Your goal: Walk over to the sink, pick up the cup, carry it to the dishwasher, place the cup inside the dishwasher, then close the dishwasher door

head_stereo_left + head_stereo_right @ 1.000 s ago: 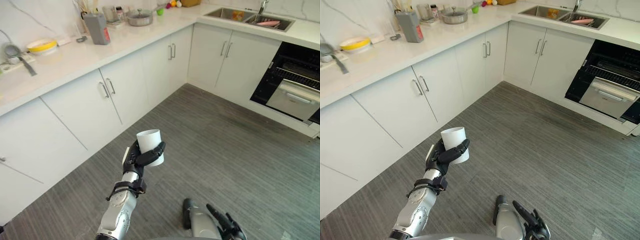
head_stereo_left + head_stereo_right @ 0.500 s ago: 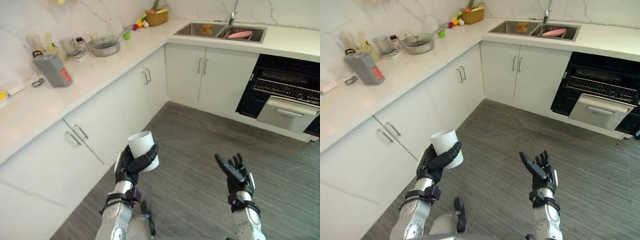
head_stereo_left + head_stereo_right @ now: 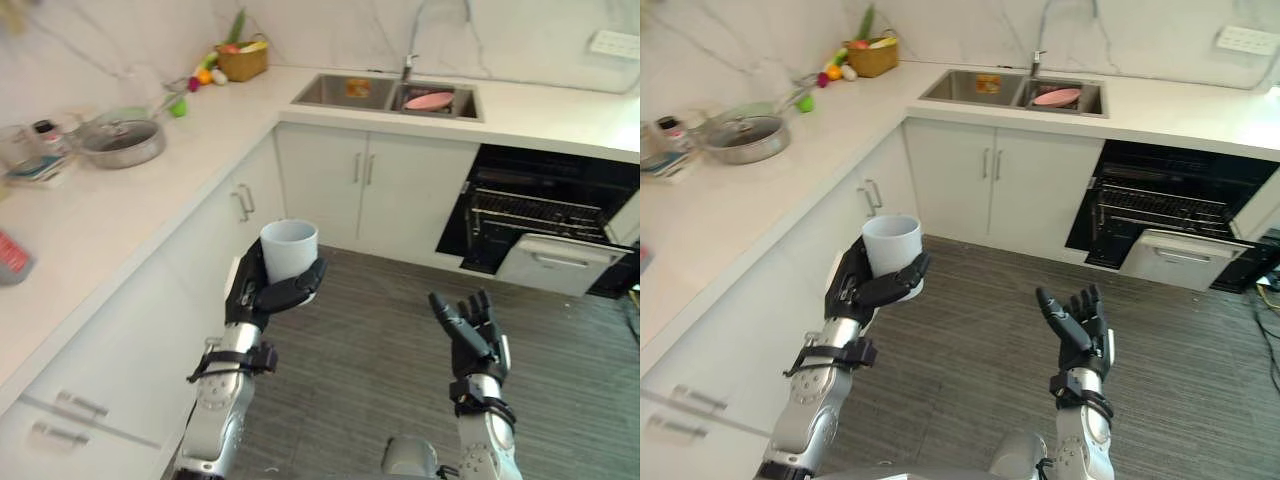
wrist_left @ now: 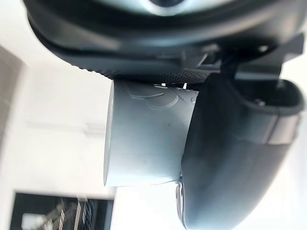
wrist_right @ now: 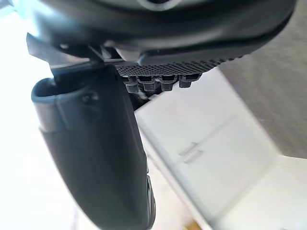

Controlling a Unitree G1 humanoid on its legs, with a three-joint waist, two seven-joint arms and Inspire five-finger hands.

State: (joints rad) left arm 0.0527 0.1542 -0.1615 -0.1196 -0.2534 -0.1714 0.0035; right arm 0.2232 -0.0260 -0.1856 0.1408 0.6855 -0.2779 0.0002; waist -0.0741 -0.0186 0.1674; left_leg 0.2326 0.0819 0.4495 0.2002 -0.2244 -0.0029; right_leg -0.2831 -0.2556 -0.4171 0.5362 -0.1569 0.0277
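Observation:
My left hand (image 3: 252, 297) is curled round a white cup (image 3: 289, 248), holding it upright at chest height above the grey floor; the cup (image 4: 146, 139) shows against the palm in the left wrist view. My right hand (image 3: 470, 335) is raised beside it, palm facing inward, fingers straight and holding nothing. The dishwasher (image 3: 545, 222) stands open under the counter at the right, its dark inside, rack and partly lowered white door (image 3: 557, 270) in view. The sink (image 3: 388, 95) is set in the counter beyond, with a pink dish in its right basin.
White cabinets (image 3: 370, 190) run along the left and far walls under a white countertop (image 3: 120, 200). A lidded pan (image 3: 120, 142), a fruit basket (image 3: 245, 62) and loose fruit sit on the counter. Grey plank floor (image 3: 380, 340) lies between me and the dishwasher.
The camera has swung right, bringing the sink and dishwasher closer to centre. The left hand keeps its hold on the cup; the right hand rose from low down to chest height.

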